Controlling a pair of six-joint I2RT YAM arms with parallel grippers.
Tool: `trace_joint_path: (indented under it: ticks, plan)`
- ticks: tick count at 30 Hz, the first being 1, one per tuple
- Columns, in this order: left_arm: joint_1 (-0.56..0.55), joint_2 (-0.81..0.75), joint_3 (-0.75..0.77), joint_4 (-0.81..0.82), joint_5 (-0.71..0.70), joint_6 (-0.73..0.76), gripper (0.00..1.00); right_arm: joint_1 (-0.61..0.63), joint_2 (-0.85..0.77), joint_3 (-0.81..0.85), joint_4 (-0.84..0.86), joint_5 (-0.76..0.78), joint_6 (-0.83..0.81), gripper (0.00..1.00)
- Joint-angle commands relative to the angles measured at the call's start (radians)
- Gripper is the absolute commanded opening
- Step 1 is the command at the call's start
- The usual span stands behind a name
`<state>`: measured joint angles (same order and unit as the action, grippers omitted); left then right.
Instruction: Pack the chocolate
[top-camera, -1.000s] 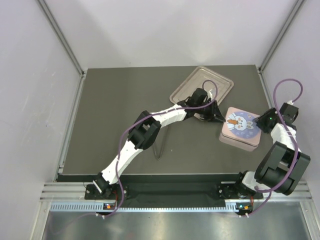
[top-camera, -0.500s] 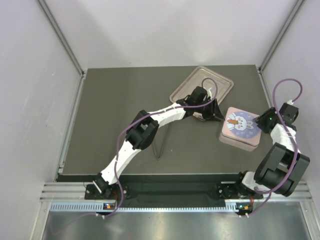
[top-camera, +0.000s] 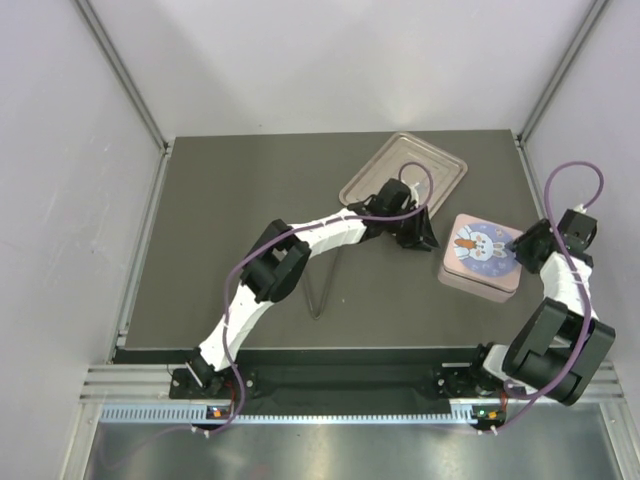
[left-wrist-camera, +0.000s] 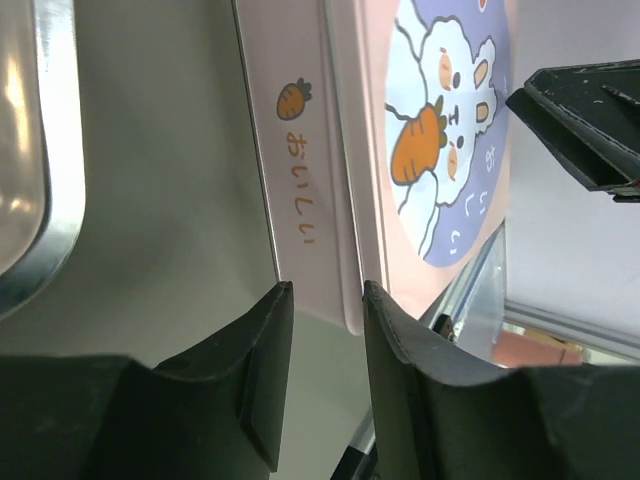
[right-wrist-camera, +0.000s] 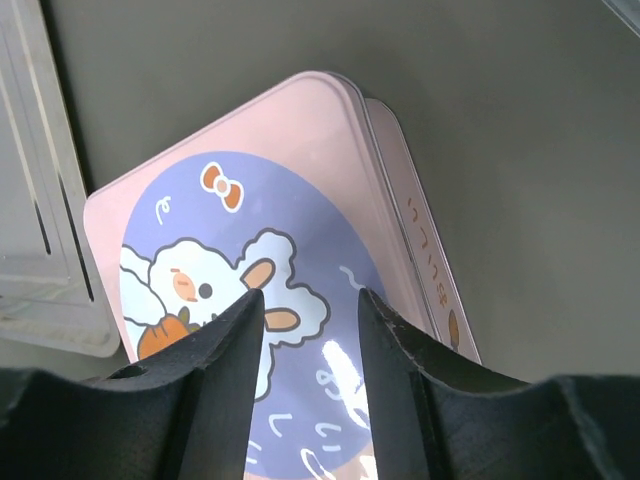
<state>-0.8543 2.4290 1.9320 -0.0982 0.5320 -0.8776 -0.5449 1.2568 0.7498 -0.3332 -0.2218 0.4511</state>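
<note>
No chocolate shows in any view. The pink square box with the bunny lid (top-camera: 482, 257) lies shut at the right of the dark table. My left gripper (top-camera: 425, 238) is low at the box's left corner, its jaws a narrow gap apart with nothing between them. In the left wrist view the left gripper (left-wrist-camera: 322, 300) points at the box's side wall (left-wrist-camera: 300, 180), just short of it. My right gripper (top-camera: 523, 247) is at the box's right edge. In the right wrist view the right gripper (right-wrist-camera: 308, 300) is open and empty just above the lid (right-wrist-camera: 250, 200).
A silver metal tray (top-camera: 405, 168) lies at the back, just behind my left gripper; its rim shows in the left wrist view (left-wrist-camera: 45, 150). A thin V-shaped metal piece (top-camera: 322, 285) lies under the left forearm. Grey walls and frame rails bound the table.
The left arm's elbow has swung left and its gripper has turned and shifted slightly near the box's left corner. The right gripper has shifted a little toward the front over the box's edge.
</note>
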Motion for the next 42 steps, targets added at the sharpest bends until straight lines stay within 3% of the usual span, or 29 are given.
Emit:
trace_joint_path:
  ticks: [1, 5, 6, 8, 12, 23, 34, 42]
  plan:
    - [-0.014, -0.152, -0.03, -0.034, -0.09, 0.107, 0.39, 0.008, -0.033, 0.094, -0.07, 0.01, -0.011, 0.42]
    - [-0.049, -0.225, -0.1, -0.051, -0.151, 0.149, 0.26, 0.023, -0.001, 0.189, -0.105, 0.027, -0.012, 0.35]
    - [-0.058, -0.234, -0.111, -0.054, -0.161, 0.155, 0.19, 0.036, 0.015, 0.238, -0.118, 0.041, -0.021, 0.33]
    - [-0.089, -0.245, -0.14, -0.054, -0.184, 0.167, 0.13, 0.077, 0.084, 0.33, -0.184, 0.094, -0.049, 0.22]
    - [-0.132, -0.254, -0.183, -0.028, -0.204, 0.166, 0.0, 0.193, 0.214, 0.483, -0.266, 0.214, -0.098, 0.13]
    - [-0.155, -0.307, -0.332, 0.13, -0.17, 0.111, 0.0, 0.342, 0.643, 0.882, -0.42, 0.331, -0.268, 0.03]
    - [-0.164, -0.278, -0.366, 0.222, -0.155, 0.051, 0.0, 0.356, 0.737, 0.895, -0.451, 0.32, -0.328, 0.02]
    - [-0.172, -0.202, -0.372, 0.336, -0.127, -0.13, 0.0, 0.356, 0.741, 0.89, -0.46, 0.306, -0.344, 0.01]
